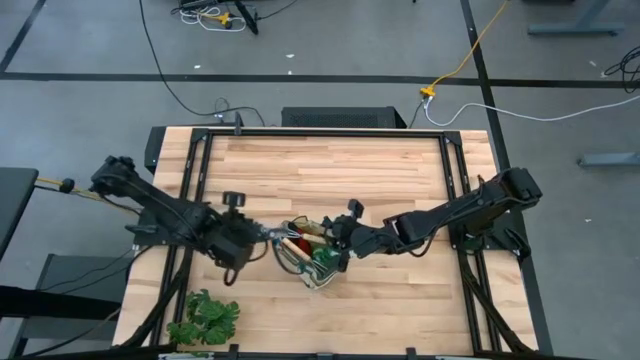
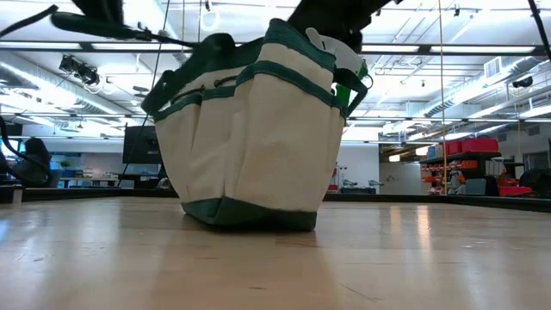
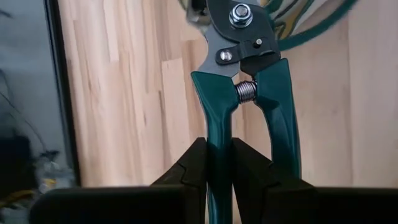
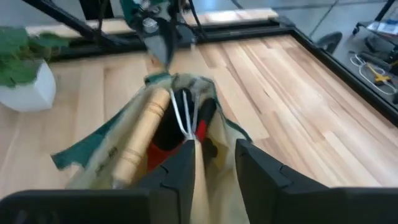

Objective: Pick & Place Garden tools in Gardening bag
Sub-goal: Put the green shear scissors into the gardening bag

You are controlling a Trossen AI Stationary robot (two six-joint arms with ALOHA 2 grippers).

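Two grippers are working at the gardening bag (image 1: 312,262), which is sitting upright on the wooden table (image 1: 330,170) between them. The left gripper (image 3: 219,163) is clamping one green handle of the pruning shears (image 3: 245,93) between its fingers (image 3: 189,168); the second handle is lying free just beside the jaws, outside their grip, and the spring and pivot bolt are showing beyond the fingertips. The shears are pointing forward from the jaws toward the bag's green trim, and in the right wrist view the blades (image 4: 158,38) are hanging in the air just beyond the bag's far rim.

The right gripper (image 4: 214,163) is at the mouth of the bag (image 4: 186,124), with a hand fork's wooden handle between its part-open fingers (image 4: 180,165). Directly ahead of these jaws, inside the bag's mouth, a wooden handle (image 4: 142,134) is lying tilted against one side, with the fork's metal prongs and something red and black (image 4: 202,124) beside it; what the red and black thing is cannot be told. In the low view the bag (image 2: 250,138) is resting on the tabletop with its handles up and a green object with a white top (image 2: 349,69) rising from its right edge.

A leafy plant (image 1: 205,318) in a white pot (image 4: 28,87) is standing near the table edge, well apart from both sets of jaws.
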